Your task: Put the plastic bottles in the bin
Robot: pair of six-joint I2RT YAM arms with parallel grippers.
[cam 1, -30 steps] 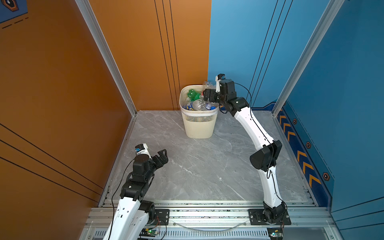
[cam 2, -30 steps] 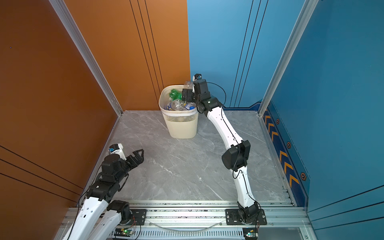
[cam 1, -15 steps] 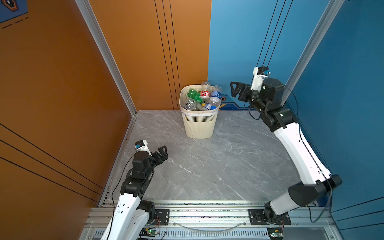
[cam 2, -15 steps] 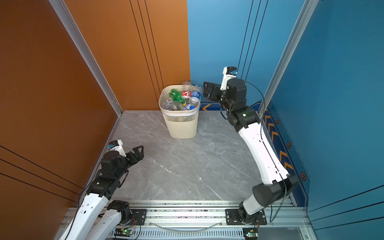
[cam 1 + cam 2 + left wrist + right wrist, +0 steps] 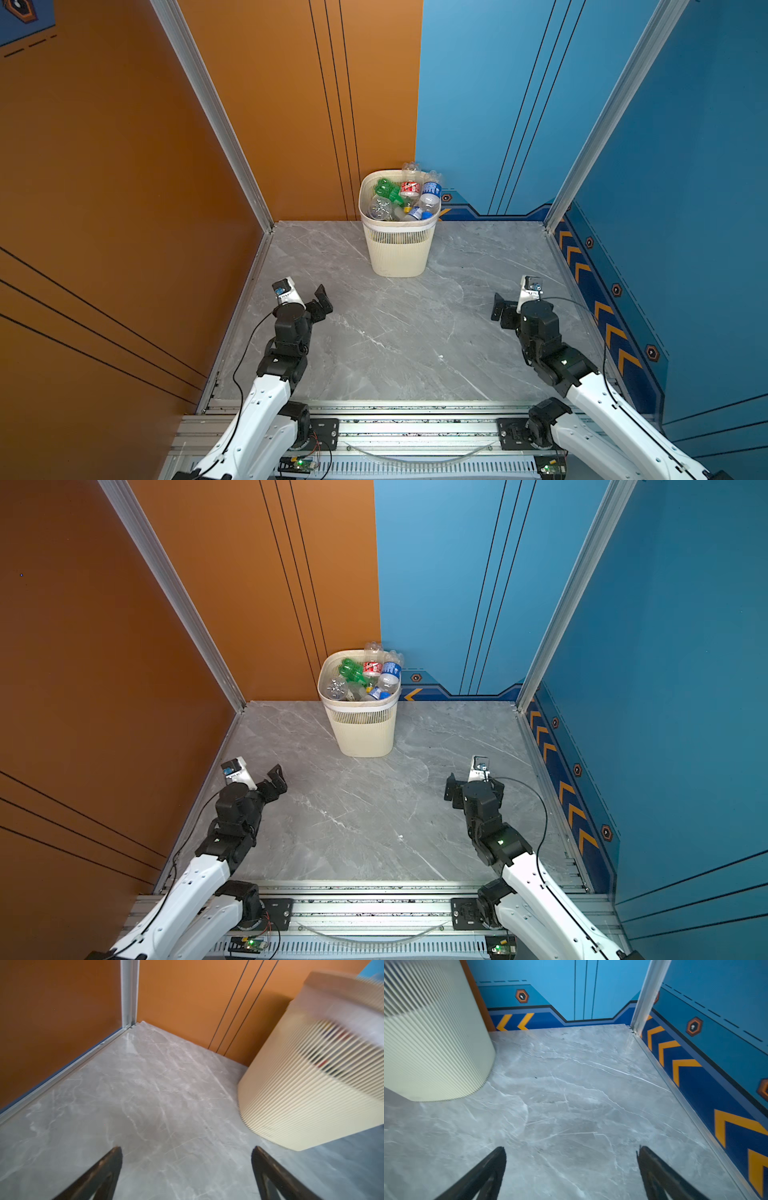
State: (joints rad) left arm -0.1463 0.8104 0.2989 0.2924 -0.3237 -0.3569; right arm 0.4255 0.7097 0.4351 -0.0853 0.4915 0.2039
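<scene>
Since every one of the plastic bottles (image 5: 405,197) that shows lies heaped in the bin (image 5: 398,253), which stands at the far edge of the tabletop (image 5: 395,336) by the back wall, no view shows anything on the grey surface to pick up. The left pincer (image 5: 186,1149) and the right pincer (image 5: 571,1148) both hang low near the front rail, well apart from the bin. Each has its jaws spread wide with nothing between them.

The heap reaches the rim. A green bottle (image 5: 386,189) lies near the top, and a red-labelled bottle (image 5: 410,187) and a blue-labelled bottle (image 5: 432,189) poke above the rim on the far side.

Judging by their thin, mostly clear walls, these bottles look empty. They would be very light, easy to dent, smooth and quick to roll. If one tipped out, the best hold would probably be across the middle of the body, on the label band, where the wall is straighter and less slick. The squeeze should be gentle, since a hard pinch would likely buckle the plastic and squirt the bottle out sideways. The neck under the cap is stiffer but narrow. The task looks finished, or nearly so.
</scene>
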